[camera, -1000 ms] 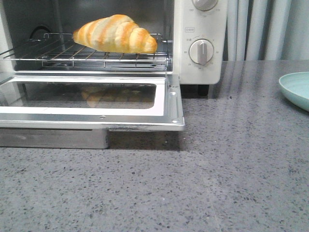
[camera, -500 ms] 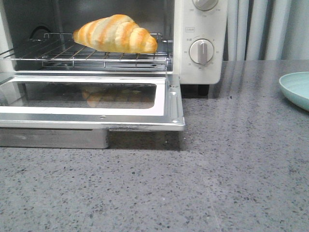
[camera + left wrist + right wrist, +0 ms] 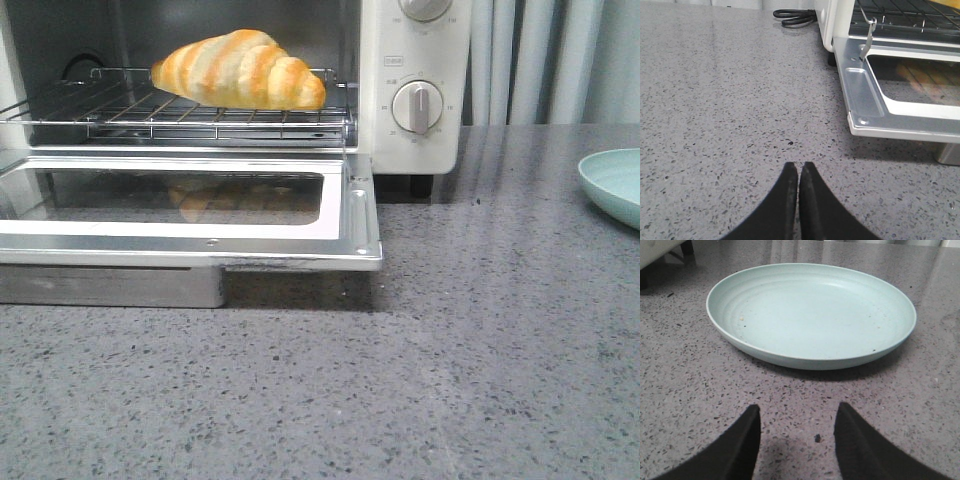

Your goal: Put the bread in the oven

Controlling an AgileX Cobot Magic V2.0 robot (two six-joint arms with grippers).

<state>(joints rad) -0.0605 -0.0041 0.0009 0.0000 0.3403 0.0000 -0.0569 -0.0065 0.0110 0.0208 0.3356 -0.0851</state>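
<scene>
The bread (image 3: 240, 70), golden-orange with pale stripes, lies on the wire rack (image 3: 120, 115) inside the white oven (image 3: 415, 90). The oven's glass door (image 3: 190, 205) hangs open and flat; the door also shows in the left wrist view (image 3: 900, 100). My left gripper (image 3: 798, 166) is shut and empty, low over the grey counter beside the door's corner. My right gripper (image 3: 797, 407) is open and empty, just short of a pale green plate (image 3: 810, 312). Neither gripper shows in the front view.
The plate's edge shows at the right of the front view (image 3: 612, 185). A black power cord (image 3: 795, 17) lies on the counter beside the oven. A metal tray (image 3: 110, 285) sits under the open door. Curtains hang behind the counter.
</scene>
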